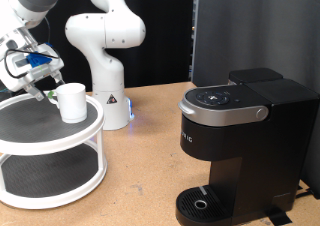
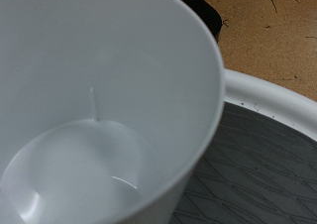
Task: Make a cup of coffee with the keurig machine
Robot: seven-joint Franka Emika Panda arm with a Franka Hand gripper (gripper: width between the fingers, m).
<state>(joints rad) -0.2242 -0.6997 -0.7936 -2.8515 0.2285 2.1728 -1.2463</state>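
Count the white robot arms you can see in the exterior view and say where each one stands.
2. One arm stands on the table behind the round white shelf stand; the other arm enters at the top left, its claw beside the white mug.

From my station the exterior view is evenly lit, fairly bright against a black backdrop. I see a soft sheen on the keurig machine (image 1: pixel 238 136)'s top panel and a small blue glow at the arm base, around nine o'clock of centre. The wrist view is filled by the cup (image 2: pixel 99 105), soft-focused, with pale highlights inside.
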